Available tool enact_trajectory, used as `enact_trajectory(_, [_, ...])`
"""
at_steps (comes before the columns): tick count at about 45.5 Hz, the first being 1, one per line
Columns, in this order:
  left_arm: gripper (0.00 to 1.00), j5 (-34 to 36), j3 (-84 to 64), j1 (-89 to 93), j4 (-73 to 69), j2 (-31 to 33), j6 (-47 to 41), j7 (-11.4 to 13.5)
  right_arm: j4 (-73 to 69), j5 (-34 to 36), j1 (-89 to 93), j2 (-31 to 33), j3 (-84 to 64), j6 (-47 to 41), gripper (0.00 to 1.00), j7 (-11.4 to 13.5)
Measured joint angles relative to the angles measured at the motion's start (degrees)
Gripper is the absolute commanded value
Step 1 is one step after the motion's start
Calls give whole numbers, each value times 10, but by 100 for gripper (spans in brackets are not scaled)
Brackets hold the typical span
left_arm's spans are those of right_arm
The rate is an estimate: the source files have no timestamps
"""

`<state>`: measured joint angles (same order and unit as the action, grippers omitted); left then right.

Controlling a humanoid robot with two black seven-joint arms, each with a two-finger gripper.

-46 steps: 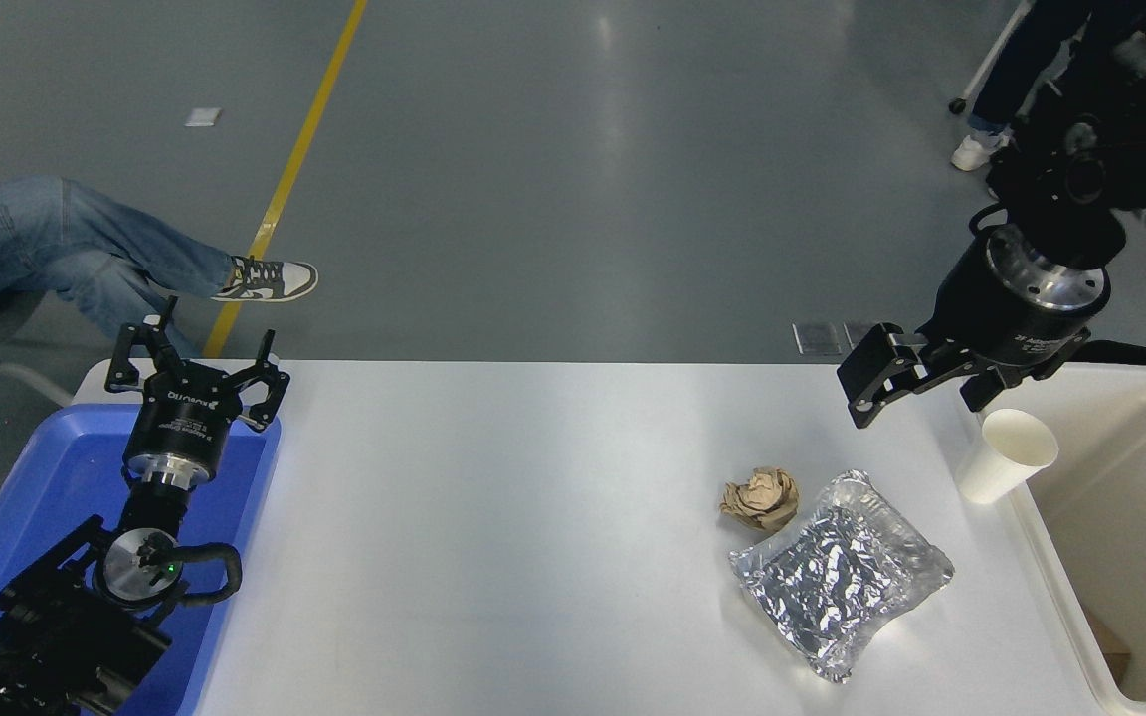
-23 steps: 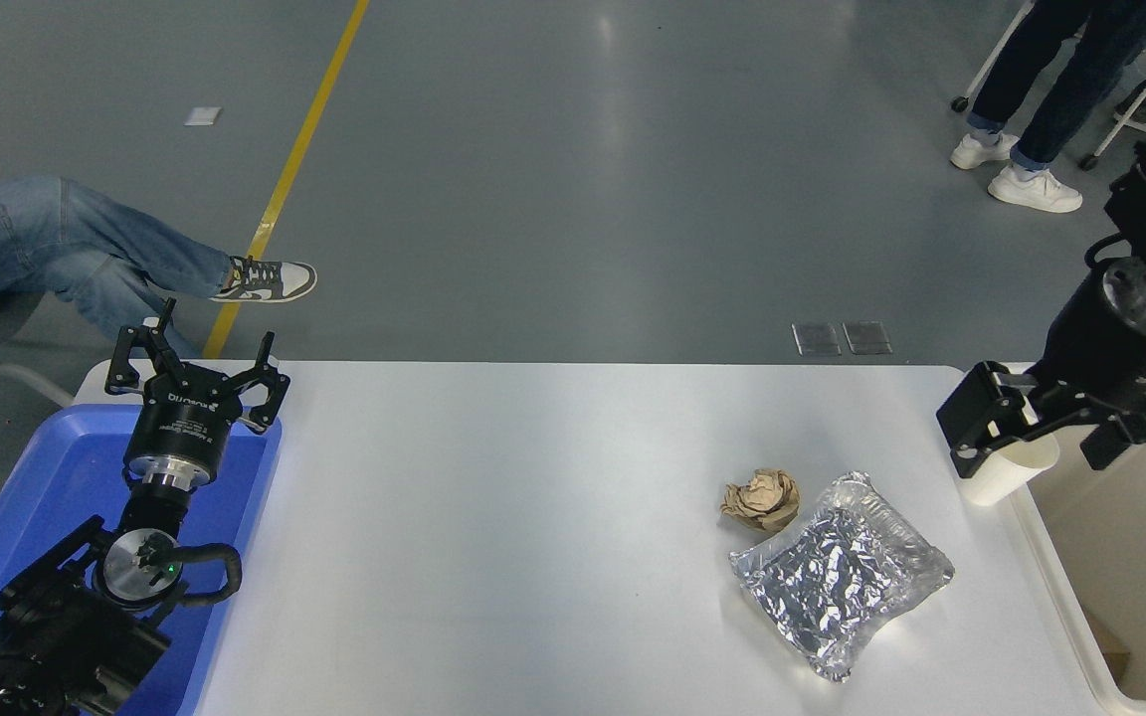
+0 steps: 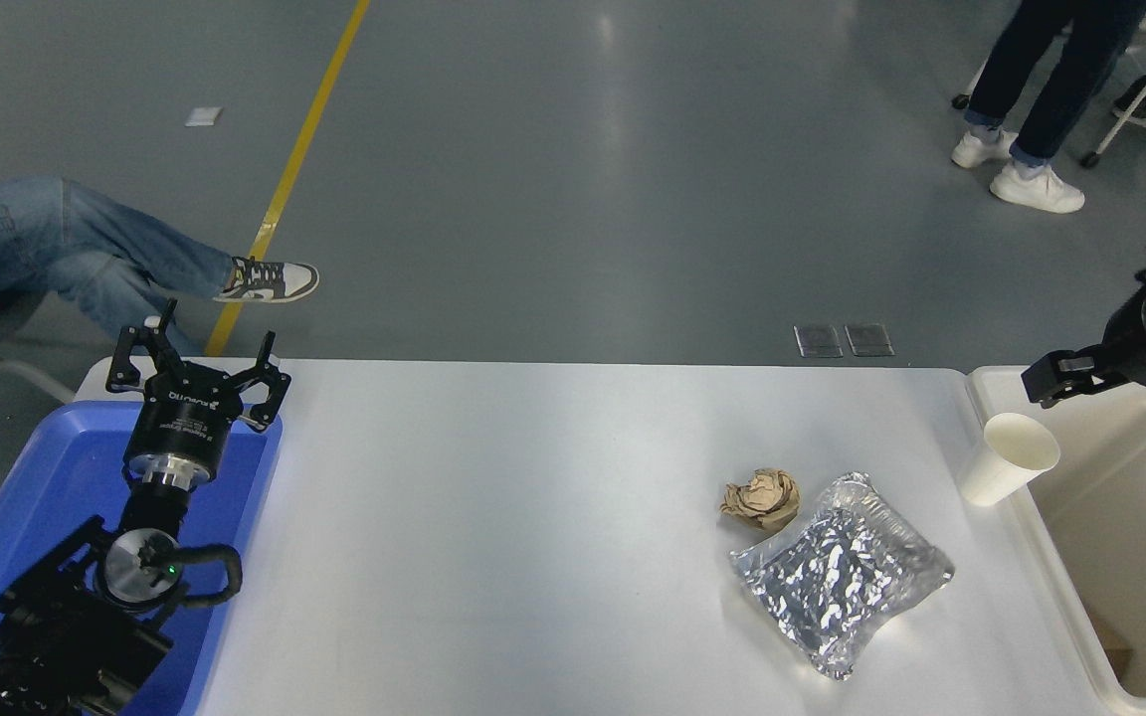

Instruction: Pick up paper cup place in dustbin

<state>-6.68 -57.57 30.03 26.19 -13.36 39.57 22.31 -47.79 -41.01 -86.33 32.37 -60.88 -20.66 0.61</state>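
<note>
The white paper cup (image 3: 1009,459) stands upright on the white table (image 3: 533,517) at its right edge, right beside the left rim of the cream-white dustbin (image 3: 1130,477). My right gripper (image 3: 1062,376) pokes in from the right edge, above the dustbin's far corner, up and to the right of the cup and apart from it. The arm behind it is cut off by the picture's edge. It holds nothing that I can see. My left gripper (image 3: 197,370) is open and empty, parked over the blue tray (image 3: 46,477) at the lower left.
A crumpled brown paper ball (image 3: 761,498) and a crinkled foil pouch (image 3: 840,573) lie left of the cup. A seated person's legs (image 3: 86,249) are at the far left. Another person's legs (image 3: 1031,119) are at the top right.
My right gripper has swung right, from above and left of the cup across it to the picture's right edge. The cup has stayed in place on the table.
</note>
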Motion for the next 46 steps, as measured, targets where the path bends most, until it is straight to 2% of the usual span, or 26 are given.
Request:
enact_trajectory(12, [100, -1, 0, 0, 0, 0, 0, 0, 107, -12, 143, -8, 84, 67, 100, 0])
enact_trajectory(18, [100, -1, 0, 0, 0, 0, 0, 0, 133, -13, 187, -14, 122, 88, 92, 2])
enact_trajectory(23, [100, -1, 0, 0, 0, 0, 0, 0, 146, -12, 211, -19, 156, 98, 80, 3])
enact_trajectory(26, [100, -1, 0, 0, 0, 0, 0, 0, 151, -12, 224, -21, 175, 101, 68, 4])
enact_trajectory(31, [100, -1, 0, 0, 0, 0, 0, 0, 160, -11, 238, -27, 200, 105, 37, 5])
enact_trajectory(34, [100, -1, 0, 0, 0, 0, 0, 0, 165, -10, 247, -30, 213, 106, 26, 5])
enact_trajectory(37, [100, -1, 0, 0, 0, 0, 0, 0, 170, -10, 253, -32, 227, 108, 0, 6])
enact_trajectory(46, [100, -1, 0, 0, 0, 0, 0, 0, 177, -9, 265, -36, 257, 109, 0, 5])
